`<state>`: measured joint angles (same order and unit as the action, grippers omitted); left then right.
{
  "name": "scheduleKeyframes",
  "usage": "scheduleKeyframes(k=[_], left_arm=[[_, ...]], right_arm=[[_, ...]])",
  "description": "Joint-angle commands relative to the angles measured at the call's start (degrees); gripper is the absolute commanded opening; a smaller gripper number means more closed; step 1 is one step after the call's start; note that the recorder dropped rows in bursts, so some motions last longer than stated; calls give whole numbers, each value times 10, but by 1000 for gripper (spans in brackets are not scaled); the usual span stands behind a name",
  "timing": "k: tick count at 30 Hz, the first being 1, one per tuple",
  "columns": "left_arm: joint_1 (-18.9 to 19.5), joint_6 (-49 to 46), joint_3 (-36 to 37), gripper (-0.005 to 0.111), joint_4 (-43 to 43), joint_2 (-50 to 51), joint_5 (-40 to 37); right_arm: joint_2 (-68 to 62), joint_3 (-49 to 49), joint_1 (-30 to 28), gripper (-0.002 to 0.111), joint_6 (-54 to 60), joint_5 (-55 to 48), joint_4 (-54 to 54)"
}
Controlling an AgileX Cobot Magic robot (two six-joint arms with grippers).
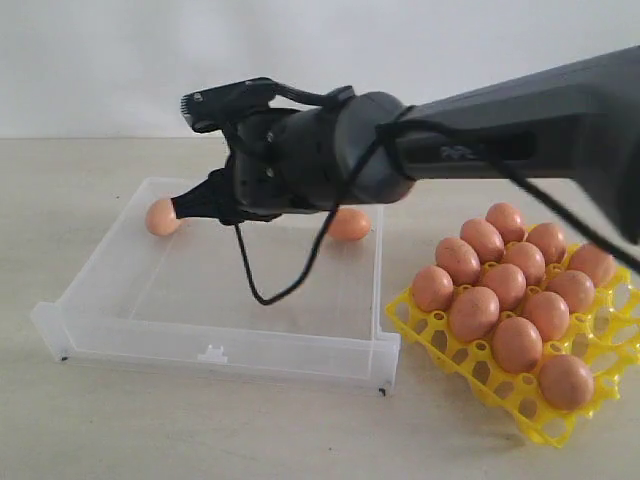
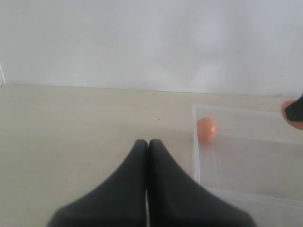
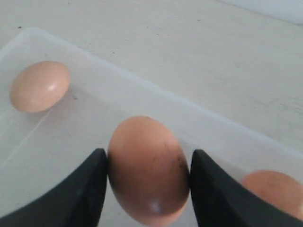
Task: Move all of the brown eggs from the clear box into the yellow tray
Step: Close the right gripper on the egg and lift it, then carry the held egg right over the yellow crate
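Egg A: brown, clamped between the two black fingers of the right gripper, which press against both its sides. It is held above the clear box near the far wall and hidden behind the gripper in the exterior view. It does not rest on the box floor.
Egg B: brown, in the box's far left corner, just beside the gripper's tip.
Egg C: brown, against the far wall, toward the right.
Tray eggs: a dozen or so, brown, seated in cups of the yellow tray, which stands just beside the box on its right.
Right arm: reaches in over the box from the right.
Left gripper: fingers pressed together, holding nothing, over bare table beside the box's left wall.
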<state>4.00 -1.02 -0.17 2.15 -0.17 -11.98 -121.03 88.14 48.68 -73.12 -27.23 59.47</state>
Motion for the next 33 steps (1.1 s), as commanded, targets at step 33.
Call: scheduleKeyframes(k=[33], left_arm=[[0, -1, 2, -4, -1, 2, 3]], right_arm=[[356, -594, -1, 0, -472, -324, 154]])
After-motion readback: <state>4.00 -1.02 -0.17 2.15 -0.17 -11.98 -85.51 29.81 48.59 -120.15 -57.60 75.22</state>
